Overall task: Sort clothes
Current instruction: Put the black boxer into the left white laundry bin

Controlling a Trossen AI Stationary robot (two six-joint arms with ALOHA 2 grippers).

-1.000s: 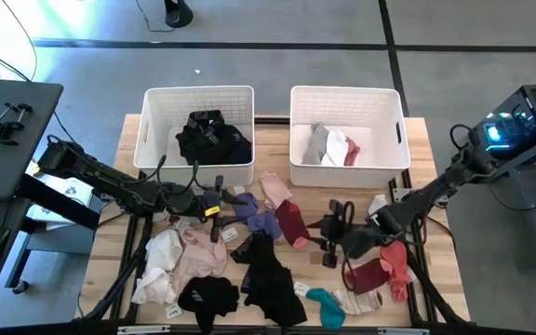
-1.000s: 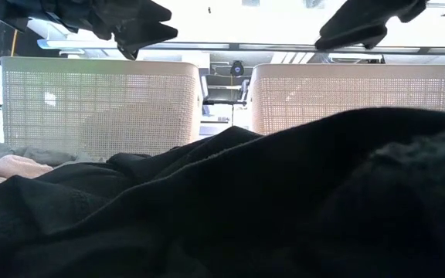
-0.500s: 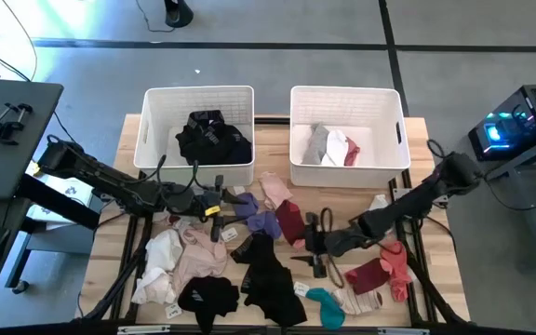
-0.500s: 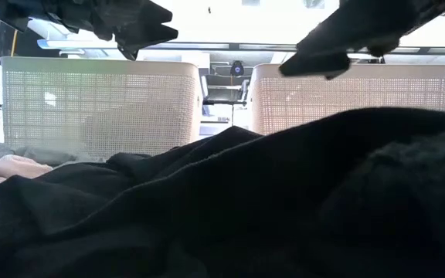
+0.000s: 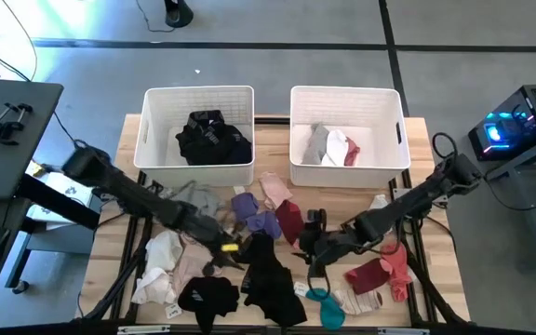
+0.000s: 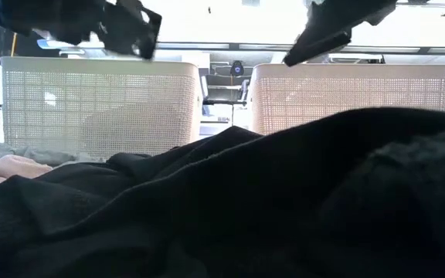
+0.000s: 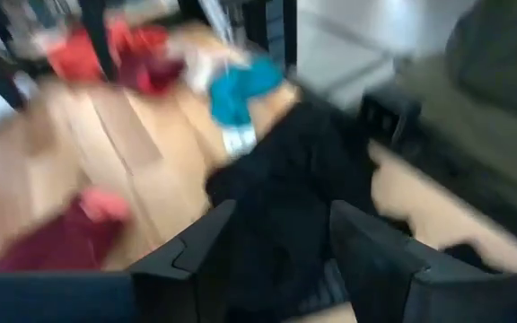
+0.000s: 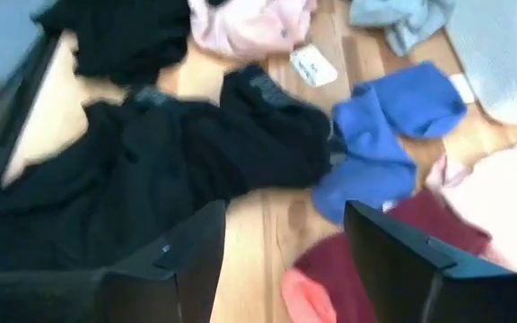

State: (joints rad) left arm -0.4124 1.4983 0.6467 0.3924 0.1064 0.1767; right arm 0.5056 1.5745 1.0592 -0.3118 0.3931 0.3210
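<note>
black garment [image 5: 270, 274], label unreadable: left gripper [image 5: 234, 247] and right gripper [image 5: 311, 249] flanking it, fingers spread, empty.

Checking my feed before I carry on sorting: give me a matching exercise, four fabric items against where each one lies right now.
Items:
1. black folded fabric garment
2. grey and white fabric pieces
3. teal fabric sock
4. cream crumpled fabric garment

Places:
A. on the wooden table, near its front edge, right of the middle
B. inside the left white plastic bin
C. on the table, at the left end of the pile
D. inside the right white plastic bin

Pairs: 1-B, 2-D, 3-A, 4-C
</note>
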